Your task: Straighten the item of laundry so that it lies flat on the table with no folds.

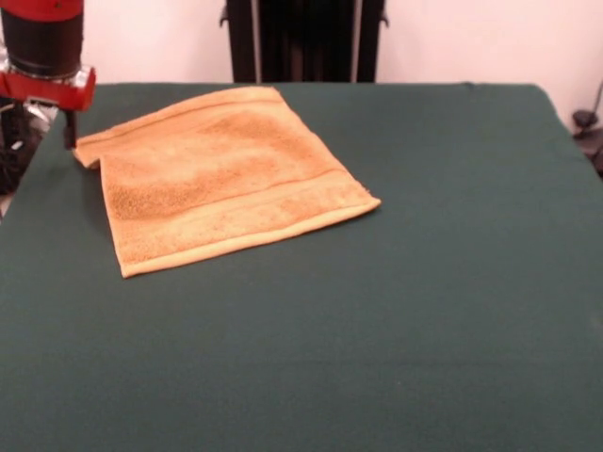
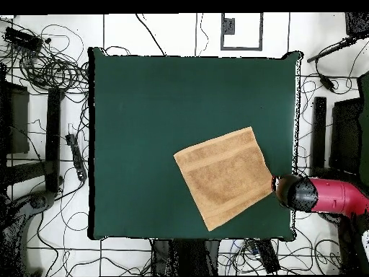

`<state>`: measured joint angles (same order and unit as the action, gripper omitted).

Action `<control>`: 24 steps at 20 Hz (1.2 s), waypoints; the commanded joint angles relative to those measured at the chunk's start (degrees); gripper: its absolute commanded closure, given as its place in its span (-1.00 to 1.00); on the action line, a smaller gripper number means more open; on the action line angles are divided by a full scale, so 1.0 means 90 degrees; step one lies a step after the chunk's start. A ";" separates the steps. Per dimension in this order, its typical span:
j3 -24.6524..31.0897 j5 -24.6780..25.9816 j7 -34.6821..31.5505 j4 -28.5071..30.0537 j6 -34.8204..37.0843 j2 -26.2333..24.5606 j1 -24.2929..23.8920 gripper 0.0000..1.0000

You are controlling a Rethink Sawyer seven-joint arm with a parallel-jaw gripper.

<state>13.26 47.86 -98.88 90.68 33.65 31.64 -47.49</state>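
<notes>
Front view puts your gripper (image 1: 69, 132) at the folded towel (image 1: 221, 179) corner by the table (image 1: 424, 311) edge, though I cannot tell whether the jaws are pinching it; once they are, pull outward and it slides off

The towel (image 1: 221, 179), yellow-orange terry cloth, lies on the dark green table (image 1: 424, 282) in its far left part, turned at an angle to the table edges. A woven band runs along the near end, parallel to the hem. The near right corner points toward the table's middle. At the far left corner, a narrow strip of cloth is folded over on itself; the rest of the surface lies flat. The gripper (image 1: 68, 132) hangs at the table's left edge, just beside that folded corner, below a red and black arm section. Whether its fingers touch the cloth cannot be determined.
</notes>
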 commanded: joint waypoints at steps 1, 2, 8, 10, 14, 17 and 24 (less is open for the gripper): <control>0.0542 -0.0372 -0.0310 -0.0718 -0.0265 -0.1031 0.0347 -1.00; 0.0588 -0.0457 -0.0408 -0.0777 -0.0314 -0.1139 0.0377 -1.00; 0.0622 -0.0738 -0.0914 -0.1185 -0.0760 -0.1729 0.0820 -1.00; 0.0555 -0.0848 -0.1110 -0.1290 -0.0835 -0.1836 0.0977 -1.00; 0.0383 -0.0996 -0.1323 -0.1459 -0.0933 -0.1945 0.1217 -1.00; 0.0327 -0.1029 -0.1235 -0.1539 -0.0975 -0.1998 0.1296 -1.00; 0.0149 -0.1288 -0.1418 -0.1549 -0.1076 -0.2039 0.1346 -1.00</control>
<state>6.81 41.34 -98.87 80.09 36.41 23.48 -39.99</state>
